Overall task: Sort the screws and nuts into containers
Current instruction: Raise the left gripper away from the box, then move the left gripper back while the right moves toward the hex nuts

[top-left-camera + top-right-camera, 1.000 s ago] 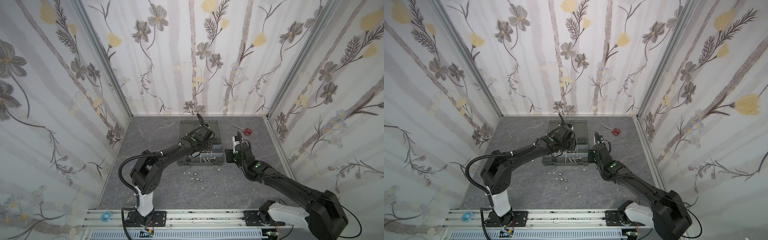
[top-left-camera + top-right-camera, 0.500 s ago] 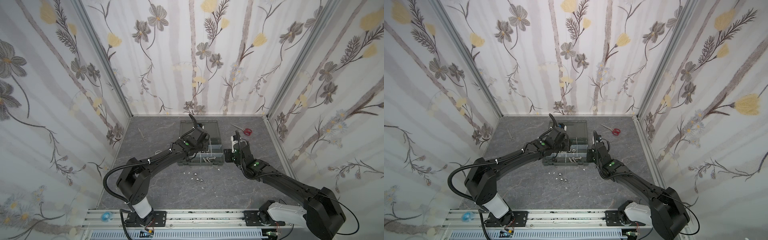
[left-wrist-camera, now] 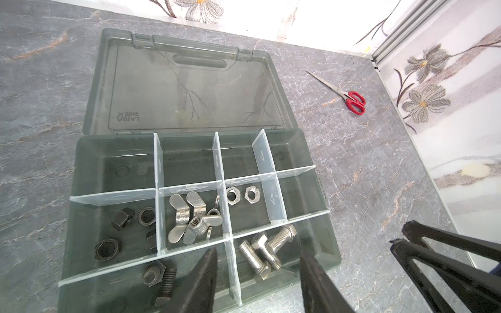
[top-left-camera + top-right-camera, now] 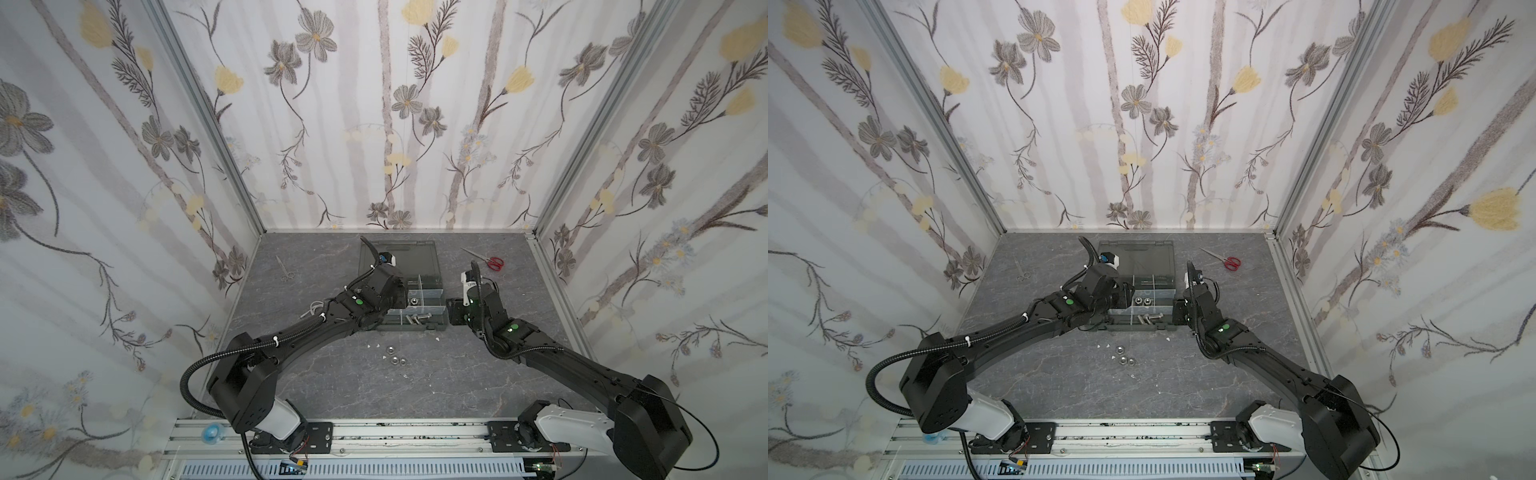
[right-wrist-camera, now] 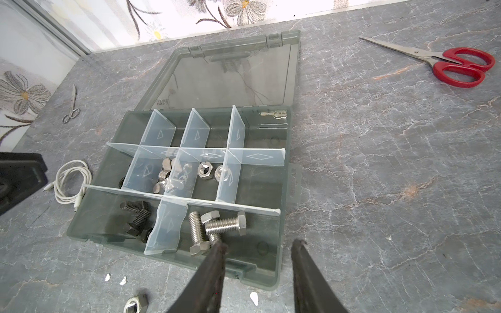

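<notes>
Three silver nuts (image 4: 395, 357) lie loose on the table (image 4: 436, 395), close together. They are in front of the case (image 4: 415, 328), on the side toward the robot's base and roughly between the two arms. This relation decides the next move: both pincers are further out than the nuts, so either one must draw back toward the base and go down.

The left pincer (image 3: 257, 254) hangs over the front row of the case, its two fingers apart with nothing between them. Below it lie the silver bolts (image 3: 267, 249) in their compartment. The right pincer (image 5: 259, 244) is over the front right corner of the case, its fingers also apart and empty. In the right wrist view one nut (image 5: 135, 303) shows at the edge of the picture, on the base side of the fingers.

By my judgement the two pincers are about equally near; the left stands more straight beyond the nuts, the right off to the side. A nut is a flat ring without a long axis, so the turn of the wrist matters little. The fingers must only straddle one nut and not its neighbour. The place for them seems to be the compartment (image 3: 249, 214) with two silver nuts, just behind the bolts.
</notes>
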`<state>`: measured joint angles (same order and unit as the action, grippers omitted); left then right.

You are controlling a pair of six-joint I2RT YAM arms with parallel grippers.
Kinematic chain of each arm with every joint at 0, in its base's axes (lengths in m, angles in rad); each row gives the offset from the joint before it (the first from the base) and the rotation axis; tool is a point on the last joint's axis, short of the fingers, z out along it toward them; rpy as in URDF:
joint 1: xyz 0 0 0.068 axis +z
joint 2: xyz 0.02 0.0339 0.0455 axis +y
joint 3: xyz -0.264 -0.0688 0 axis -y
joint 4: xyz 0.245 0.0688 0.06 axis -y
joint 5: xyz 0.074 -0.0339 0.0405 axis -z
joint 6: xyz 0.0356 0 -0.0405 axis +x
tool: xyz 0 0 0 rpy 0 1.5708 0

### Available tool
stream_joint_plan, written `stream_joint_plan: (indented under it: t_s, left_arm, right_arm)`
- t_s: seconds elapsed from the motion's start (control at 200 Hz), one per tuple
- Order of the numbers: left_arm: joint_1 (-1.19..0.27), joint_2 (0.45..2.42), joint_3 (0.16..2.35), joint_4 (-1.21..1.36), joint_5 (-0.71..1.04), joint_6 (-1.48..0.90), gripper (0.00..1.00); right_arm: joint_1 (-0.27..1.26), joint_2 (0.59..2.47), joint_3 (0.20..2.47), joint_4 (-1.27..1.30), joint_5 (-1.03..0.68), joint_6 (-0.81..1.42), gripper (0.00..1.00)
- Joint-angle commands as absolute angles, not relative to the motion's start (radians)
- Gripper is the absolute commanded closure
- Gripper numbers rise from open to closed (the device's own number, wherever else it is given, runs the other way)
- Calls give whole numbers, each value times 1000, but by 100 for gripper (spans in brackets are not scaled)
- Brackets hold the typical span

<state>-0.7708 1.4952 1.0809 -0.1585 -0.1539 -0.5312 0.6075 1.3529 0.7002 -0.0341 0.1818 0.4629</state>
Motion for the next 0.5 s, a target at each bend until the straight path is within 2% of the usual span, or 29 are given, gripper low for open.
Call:
stream_joint_plan:
  t_s: [0.0, 0.495]
  left_arm:
    - [-769, 1460, 1045, -102, -190, -568, 47]
    - [-764, 1262, 851, -37, -246, -633, 44]
  right_arm:
    - [608, 1350, 695, 9, 163, 472, 59]
    - [619, 1371, 690, 34, 94, 485, 59]
